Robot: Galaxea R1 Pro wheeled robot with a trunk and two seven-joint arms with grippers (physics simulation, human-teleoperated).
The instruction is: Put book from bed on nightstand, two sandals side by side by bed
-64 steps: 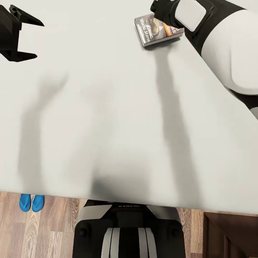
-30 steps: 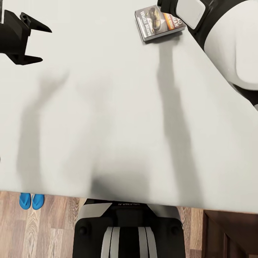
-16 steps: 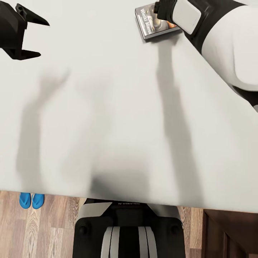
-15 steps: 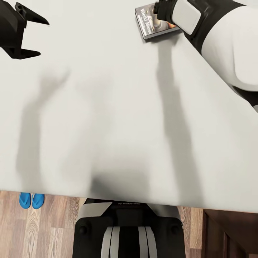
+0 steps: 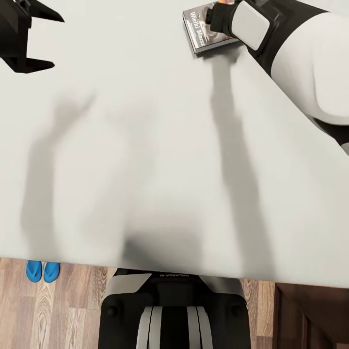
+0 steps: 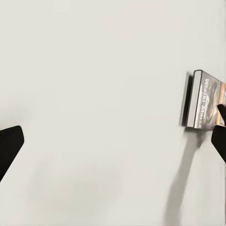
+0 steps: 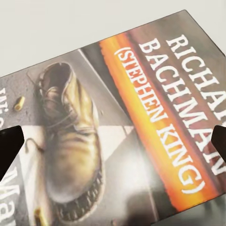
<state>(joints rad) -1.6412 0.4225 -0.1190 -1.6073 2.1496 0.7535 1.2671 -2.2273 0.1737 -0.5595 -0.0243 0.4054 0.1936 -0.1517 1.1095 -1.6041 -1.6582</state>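
The book lies flat on the bed's pale mattress, far from me, its cover showing a boot and an orange band. My right gripper hangs open just above that cover, one dark fingertip at each side of the wrist view. In the head view the right wrist hides part of the book. My left gripper is open over bare mattress at the far left; its wrist view catches the book from the side. Two blue sandals lie side by side on the floor.
The mattress edge runs across just in front of my base. Wood-plank floor shows beneath it. A dark brown nightstand stands at the near right, next to the bed.
My right wrist has shifted left over the book and covers more of its cover. My left gripper has drifted a little farther away. The sandals have not moved.
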